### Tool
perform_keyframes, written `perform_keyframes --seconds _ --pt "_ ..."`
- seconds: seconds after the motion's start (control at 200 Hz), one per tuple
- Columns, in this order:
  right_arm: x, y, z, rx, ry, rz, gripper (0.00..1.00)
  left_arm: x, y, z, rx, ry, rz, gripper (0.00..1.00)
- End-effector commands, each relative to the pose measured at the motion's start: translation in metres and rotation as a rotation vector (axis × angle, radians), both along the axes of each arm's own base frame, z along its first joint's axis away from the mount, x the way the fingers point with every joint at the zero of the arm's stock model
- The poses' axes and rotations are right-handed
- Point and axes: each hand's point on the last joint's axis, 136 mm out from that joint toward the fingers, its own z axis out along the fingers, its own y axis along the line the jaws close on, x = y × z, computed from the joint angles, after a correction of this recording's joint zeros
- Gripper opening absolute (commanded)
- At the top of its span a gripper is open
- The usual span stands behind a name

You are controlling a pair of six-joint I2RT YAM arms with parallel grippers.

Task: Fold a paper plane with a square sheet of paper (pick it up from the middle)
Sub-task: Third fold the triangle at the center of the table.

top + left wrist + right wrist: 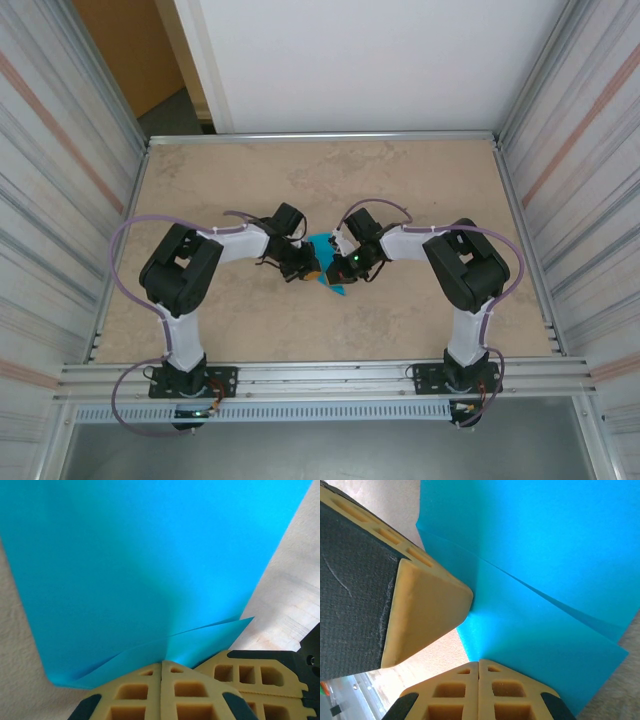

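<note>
Teal-blue paper is the item under inspection.

Top external view: the sheet of paper (323,246) sits at the middle of the tabletop (420,190), between the two arms, which reach inward from either side. The left gripper (309,271) and the right gripper (338,268) meet at the sheet, their tips close together. Part of the sheet shows behind them and a pointed corner shows on the near side. Whether the sheet is raised off the tabletop cannot be told from this view.

Left wrist view: the left fingers (135,695) are pressed together with no gap along their seam, clenched on the near edge of the sheet. The sheet spreads away from the tips and covers most of the frame. It is folded, with a second layer whose slanted edge lies just ahead of the tips. The right gripper stands just beside, at lower right, at the same edge. Pale tabletop shows at both sides.

Right wrist view: the right fingers (505,695) are closed flat against each other, gripping the sheet at its near edge. A straight fold edge runs diagonally across the sheet. One finger of the left gripper, yellow with a black pad, enters from the left, its tip touching the sheet's edge.
</note>
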Motion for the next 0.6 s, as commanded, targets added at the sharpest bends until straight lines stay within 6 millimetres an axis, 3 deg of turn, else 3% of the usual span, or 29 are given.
perform_keyframes --seconds 0.0,0.371,0.491,0.591 --pt "-0.019 -0.022 -0.006 -0.073 0.045 0.006 0.04 -0.037 0.053 -0.067 0.265 0.141 0.019 0.00" --pt "-0.058 -0.061 -0.012 -0.172 0.132 -0.017 0.05 -0.037 0.054 -0.070 0.262 0.143 0.020 0.00" --pt "-0.060 -0.069 -0.009 -0.183 0.127 -0.042 0.05 -0.036 0.051 -0.068 0.249 0.139 0.019 0.00" --pt "-0.048 -0.064 0.009 -0.142 0.062 -0.054 0.05 -0.032 0.048 -0.064 0.235 0.129 0.014 0.00"
